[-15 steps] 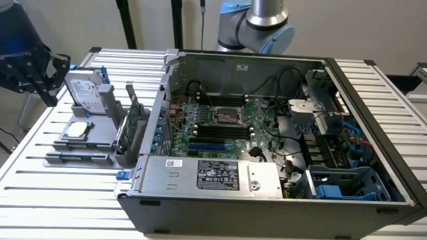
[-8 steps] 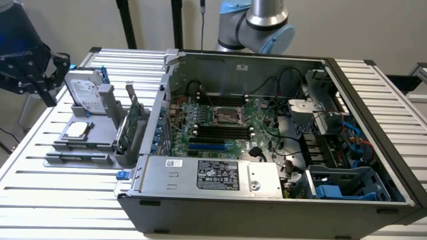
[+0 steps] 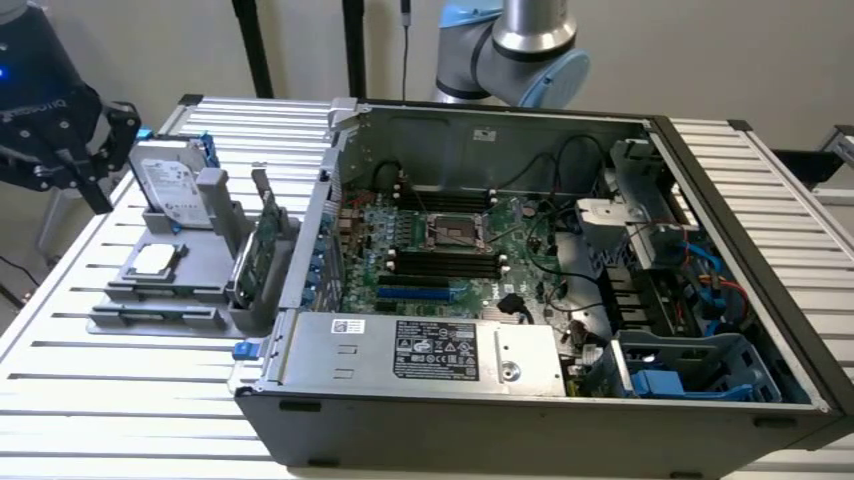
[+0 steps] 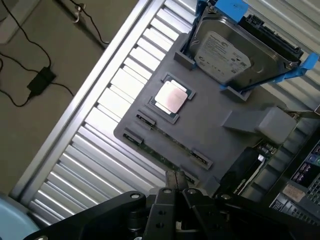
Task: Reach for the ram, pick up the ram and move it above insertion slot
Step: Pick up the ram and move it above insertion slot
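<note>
Black tool (image 4: 175, 181) hovers near thin green ram stick (image 4: 161, 156).
Tool closed together, empty; silver hard drive (image 4: 225, 50) label unreadable.

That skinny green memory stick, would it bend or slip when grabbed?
Likely stiff and light: the ram is a thin, narrow board. It sits edge-up in the gray holder; that slim edge might slip.

Pale wall (image 3: 747, 50), slatted table (image 3: 120, 390) (cable-strewn floor (image 4: 20, 135))
</note>
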`<state>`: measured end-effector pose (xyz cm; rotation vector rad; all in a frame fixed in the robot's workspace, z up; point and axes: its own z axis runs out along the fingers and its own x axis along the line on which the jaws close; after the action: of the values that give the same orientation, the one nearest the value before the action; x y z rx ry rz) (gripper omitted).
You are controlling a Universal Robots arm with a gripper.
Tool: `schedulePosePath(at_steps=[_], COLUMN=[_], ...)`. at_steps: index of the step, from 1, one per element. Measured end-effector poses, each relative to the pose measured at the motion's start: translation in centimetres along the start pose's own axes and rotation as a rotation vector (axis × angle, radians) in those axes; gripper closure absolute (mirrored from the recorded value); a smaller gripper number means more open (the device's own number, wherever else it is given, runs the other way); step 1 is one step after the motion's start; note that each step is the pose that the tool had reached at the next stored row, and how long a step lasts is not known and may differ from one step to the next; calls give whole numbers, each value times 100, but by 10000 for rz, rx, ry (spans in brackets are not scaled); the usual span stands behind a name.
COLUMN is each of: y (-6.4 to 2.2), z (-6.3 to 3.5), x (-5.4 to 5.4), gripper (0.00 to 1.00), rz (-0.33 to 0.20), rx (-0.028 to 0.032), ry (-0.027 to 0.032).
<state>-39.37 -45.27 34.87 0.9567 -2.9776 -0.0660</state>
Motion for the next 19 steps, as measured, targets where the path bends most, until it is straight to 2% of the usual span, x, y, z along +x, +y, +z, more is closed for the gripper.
schedulePosePath(at_steps=[19], y=[-1], z=[24], x=[0], gripper=[89], rz=[-3448], rx=[21], ry=[117])
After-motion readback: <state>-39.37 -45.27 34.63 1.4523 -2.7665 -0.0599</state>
